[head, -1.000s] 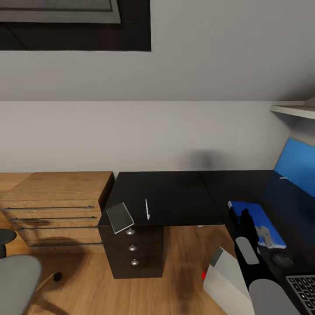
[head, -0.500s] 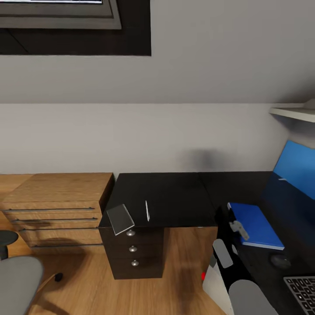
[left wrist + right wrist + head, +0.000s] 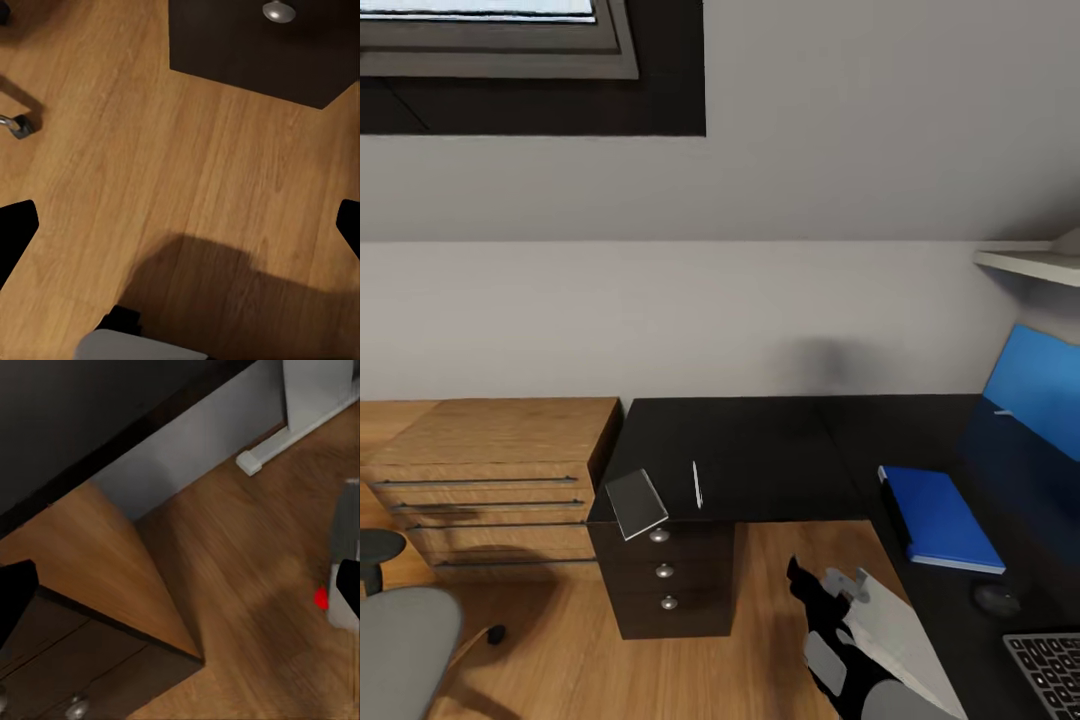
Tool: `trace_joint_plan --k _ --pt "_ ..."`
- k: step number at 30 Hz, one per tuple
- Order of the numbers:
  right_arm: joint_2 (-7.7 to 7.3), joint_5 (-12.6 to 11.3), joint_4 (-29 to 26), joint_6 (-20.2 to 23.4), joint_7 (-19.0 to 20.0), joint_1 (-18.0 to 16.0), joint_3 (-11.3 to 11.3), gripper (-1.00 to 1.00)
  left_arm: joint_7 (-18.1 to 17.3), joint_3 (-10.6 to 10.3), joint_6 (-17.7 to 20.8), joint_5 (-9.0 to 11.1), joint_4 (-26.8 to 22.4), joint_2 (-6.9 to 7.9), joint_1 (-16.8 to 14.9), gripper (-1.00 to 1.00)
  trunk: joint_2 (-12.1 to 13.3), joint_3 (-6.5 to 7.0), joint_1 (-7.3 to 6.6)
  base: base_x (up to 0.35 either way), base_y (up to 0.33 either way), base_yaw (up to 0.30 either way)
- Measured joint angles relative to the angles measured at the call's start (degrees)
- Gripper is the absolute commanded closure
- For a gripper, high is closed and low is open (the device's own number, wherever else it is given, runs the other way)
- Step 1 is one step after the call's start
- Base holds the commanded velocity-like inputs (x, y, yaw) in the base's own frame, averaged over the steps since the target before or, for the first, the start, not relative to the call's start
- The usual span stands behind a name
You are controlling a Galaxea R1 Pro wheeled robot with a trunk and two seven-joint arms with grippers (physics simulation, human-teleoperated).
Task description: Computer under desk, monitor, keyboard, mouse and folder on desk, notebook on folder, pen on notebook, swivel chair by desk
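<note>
A blue folder point(image 3: 940, 515) lies flat on the black desk point(image 3: 760, 450), beside the dark mouse point(image 3: 997, 598) and a corner of the keyboard point(image 3: 1050, 665). The white pen point(image 3: 697, 483) rests near the desk's front edge. Next to it a thin grey slab point(image 3: 636, 502) overhangs the corner; I cannot tell if it is the notebook. My right gripper point(image 3: 818, 580) point(image 3: 180, 592) hangs open and empty below the desk edge, in front of the grey computer point(image 3: 895, 625) point(image 3: 346, 532). My left gripper point(image 3: 180, 229) is open over bare floor. The swivel chair point(image 3: 400, 645) stands at the lower left.
The black three-drawer unit point(image 3: 665, 580) point(image 3: 255, 45) stands under the desk's left end, a low light-wood cabinet point(image 3: 490, 470) beside it. A chair castor point(image 3: 19, 124) is close by. The desk's white leg point(image 3: 315, 397), blue back panel point(image 3: 1040, 385) and a wall shelf point(image 3: 1030, 262) lie right.
My right arm has drawn back from over the blue folder, moving left and down off the desk to the computer's front. The folder stays on the desk. The camera tilted slightly up.
</note>
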Motion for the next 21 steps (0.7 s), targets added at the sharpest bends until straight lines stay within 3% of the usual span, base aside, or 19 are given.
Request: trace_joint_plan --k 5,11,14,15,16,18,21 --pt "-0.31 0.06 9.07 -3.42 0.09 0.08 0.22 -1.0 0.01 -1.33 0.03 0.04 0.0 0.0 0.0 -1.0 1.22 0.55 -0.67 0.0 0.0 0.0" --pt "-1.92 0.44 12.04 -4.46 0.16 2.27 0.4 -1.0 0.12 -1.79 -0.13 0.01 -0.02 0.06 0.0 -1.0 1.22 0.54 -0.67 0.0 0.0 0.0" --pt "-2.59 3.52 12.54 -4.72 0.18 4.94 1.19 -1.0 0.18 -1.71 -0.33 -0.01 -0.07 0.18 0.0 -1.0 1.22 0.54 -0.67 0.0 0.0 0.0" --pt "-2.73 5.58 12.64 -4.71 0.17 5.54 1.52 -1.0 0.19 -1.64 -0.38 0.02 -0.06 0.21 0.0 -1.0 1.22 0.54 -0.67 0.0 0.0 0.0" --pt "-2.8 9.46 12.8 -4.65 0.11 6.16 1.89 -1.0 0.21 -1.52 -0.44 0.06 -0.04 0.24 0.0 -1.0 1.22 0.54 -0.67 0.0 0.0 0.0" --pt "-2.74 11.27 12.85 -4.61 0.08 6.41 2.02 -1.0 0.25 -1.48 -0.47 0.11 -0.02 0.25 0.0 -1.0 1.22 0.55 -0.67 0.0 0.0 0.0" --pt "-2.69 12.16 12.88 -4.54 0.05 6.57 2.08 -1.0 0.27 -1.43 -0.48 0.15 -0.01 0.29 0.0 -1.0 1.22 0.55 -0.67 0.0 0.0 0.0"
